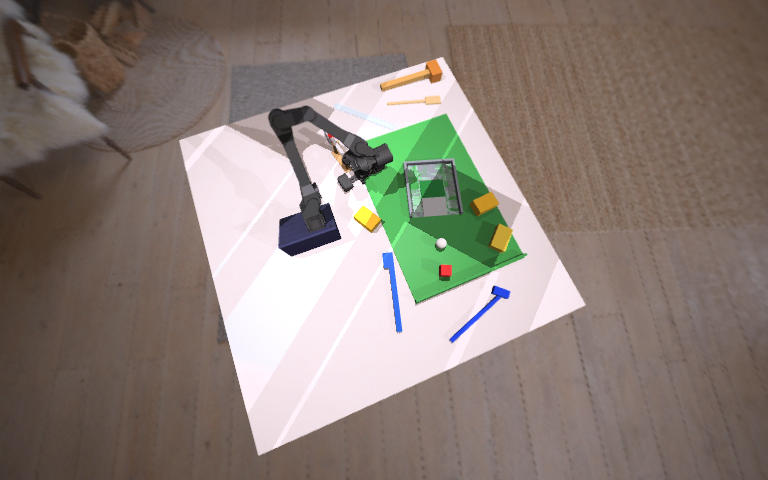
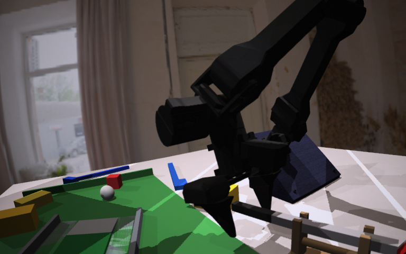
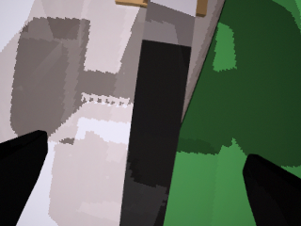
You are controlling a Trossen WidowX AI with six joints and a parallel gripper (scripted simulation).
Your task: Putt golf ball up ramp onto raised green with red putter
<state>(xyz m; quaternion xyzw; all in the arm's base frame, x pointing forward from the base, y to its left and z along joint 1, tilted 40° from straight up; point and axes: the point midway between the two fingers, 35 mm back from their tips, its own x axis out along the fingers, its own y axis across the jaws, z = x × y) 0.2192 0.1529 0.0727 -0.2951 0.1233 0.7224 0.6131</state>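
The putter lies on a small wooden rack [image 1: 340, 162] [image 2: 296, 236]. Its red head [image 1: 330, 135] [image 2: 402, 248] is at the far end from the black grip [image 2: 254, 211] [image 3: 157, 108]. My gripper [image 1: 348, 171] [image 2: 249, 222] [image 3: 149, 154] is open and empty, with its fingers on either side of the grip's line; the gap in height is hard to tell. The white golf ball [image 1: 441, 243] [image 2: 107, 192] rests on the green mat [image 1: 407, 135] [image 2: 176, 215] [image 3: 198, 188]. The grey ramp [image 1: 434, 207] [image 2: 92, 226] faces it and leads to the raised green [image 1: 434, 188] [image 2: 83, 244] inside a framed box.
A red cube [image 1: 445, 271] [image 2: 114, 181] is beyond the ball. A yellow block [image 1: 367, 218] [image 2: 234, 194] is near the mat's edge. Two orange-yellow blocks [image 1: 484, 203] [image 1: 501, 237] stand on the mat. Blue putters [image 1: 395, 294] [image 1: 478, 316], mallets and a navy base block [image 1: 308, 232] [image 2: 308, 170] lie around.
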